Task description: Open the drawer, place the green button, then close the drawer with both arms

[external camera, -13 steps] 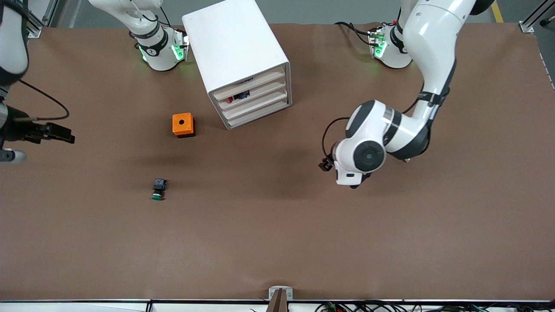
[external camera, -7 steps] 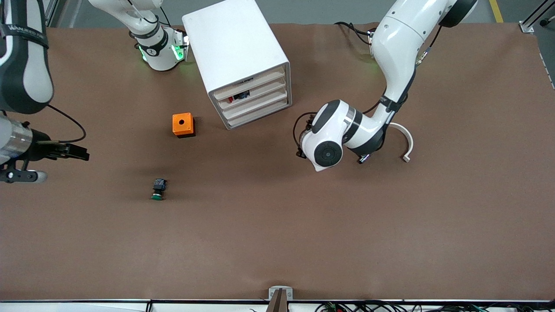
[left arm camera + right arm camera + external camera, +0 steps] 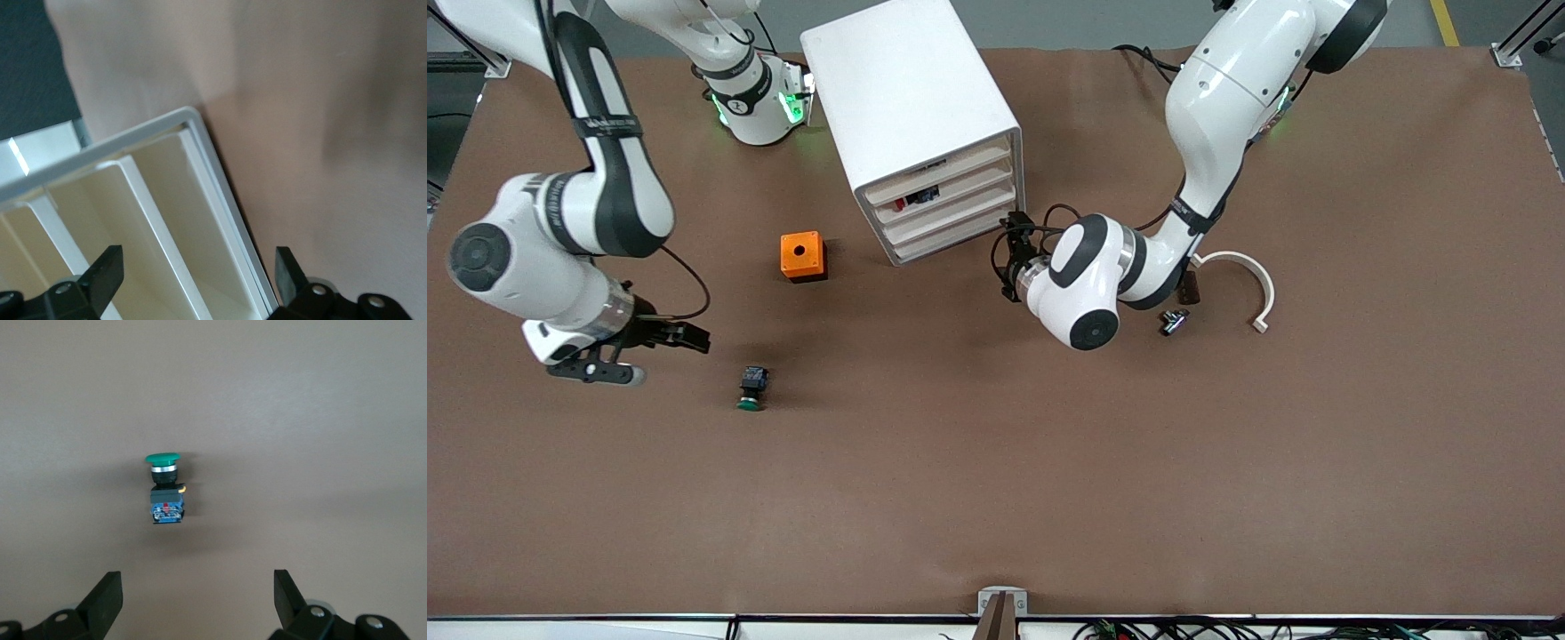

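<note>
The white cabinet (image 3: 911,107) stands near the arms' bases, its four drawer fronts turned toward the left arm's end. The drawer (image 3: 953,220), third front down, sits flush with the others. My left gripper (image 3: 1007,258) is open and empty, close to the cabinet's lower front corner. In the left wrist view its fingers (image 3: 107,273) straddle the cabinet's (image 3: 193,130) edge. The button (image 3: 752,388), black with a green cap, lies on its side on the table. My right gripper (image 3: 690,338) is open and empty beside it. The button (image 3: 165,490) shows ahead of the right fingers (image 3: 107,593).
An orange cube (image 3: 803,256) with a round hole sits between the button and the cabinet. A white curved piece (image 3: 1243,271) and a small black switch (image 3: 1172,320) lie by the left arm's elbow. The brown table (image 3: 996,498) is bare nearer the camera.
The left arm swung its open gripper across the table up to the cabinet's front corner. The right arm came in from the table's edge toward the button. The button has not moved.
</note>
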Available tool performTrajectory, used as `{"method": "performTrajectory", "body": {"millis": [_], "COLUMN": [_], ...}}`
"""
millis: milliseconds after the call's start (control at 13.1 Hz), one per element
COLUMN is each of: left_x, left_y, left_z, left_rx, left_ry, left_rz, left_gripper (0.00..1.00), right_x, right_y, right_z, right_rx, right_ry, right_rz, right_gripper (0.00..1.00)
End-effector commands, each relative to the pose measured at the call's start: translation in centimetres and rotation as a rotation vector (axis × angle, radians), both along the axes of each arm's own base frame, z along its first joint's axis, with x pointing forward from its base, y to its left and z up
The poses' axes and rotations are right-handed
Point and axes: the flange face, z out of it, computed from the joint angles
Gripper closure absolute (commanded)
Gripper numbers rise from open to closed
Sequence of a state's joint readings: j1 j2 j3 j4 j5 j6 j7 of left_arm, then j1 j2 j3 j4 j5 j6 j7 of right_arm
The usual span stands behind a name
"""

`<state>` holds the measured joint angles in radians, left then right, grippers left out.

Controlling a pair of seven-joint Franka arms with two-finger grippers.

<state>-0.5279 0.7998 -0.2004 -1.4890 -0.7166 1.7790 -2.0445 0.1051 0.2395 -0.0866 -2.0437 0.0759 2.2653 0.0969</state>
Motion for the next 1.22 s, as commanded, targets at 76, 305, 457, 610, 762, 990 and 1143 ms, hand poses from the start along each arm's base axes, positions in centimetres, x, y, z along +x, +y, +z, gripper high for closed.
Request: {"method": "performTrajectory", "body": {"millis": [76,305,457,610,762,990,1143], "left_x": [-0.9,-2.7,-3.0,-4.0,-4.7,-5.7,-6.0], "left_y": [-1.2,-2.5,-2.7,-3.4,-3.8,-4.6,-4.9], "left_z": [-2.8,-3.6,-4.3,-4.6,-5.1,-5.3,-5.3], "left_rx": [0.065,0.097,0.109,0.112,0.116,0.12,0.113], "left_ry": [0.19,0.244,0.286,0.301,0.309,0.311,0.314], "left_rz": [0.155,0.157,0.186,0.168,0.157,0.14,0.136], "left_gripper": [0.02,0.14,0.17,0.23,0.33,0.46,0.99], "right_x": [-0.6,0.0,0.0,-0.2,-0.4,-0.3,-0.1], "right_y": [2.1,3.5,5.1,6.5,6.8,6.6,6.4], "right_z": [-5.4,-9.1,-12.0,-13.3,-14.0,-14.3,-14.1], "right_rx": [0.0,-0.012,-0.02,-0.021,-0.024,-0.026,-0.026], "right_ry": [-0.028,-0.061,-0.078,-0.091,-0.084,-0.08,-0.084], "right_rz": [-0.014,0.004,-0.013,-0.037,-0.037,-0.035,-0.028], "right_gripper": [0.0,0.0,0.0,0.0,0.0,0.35,0.68]}}
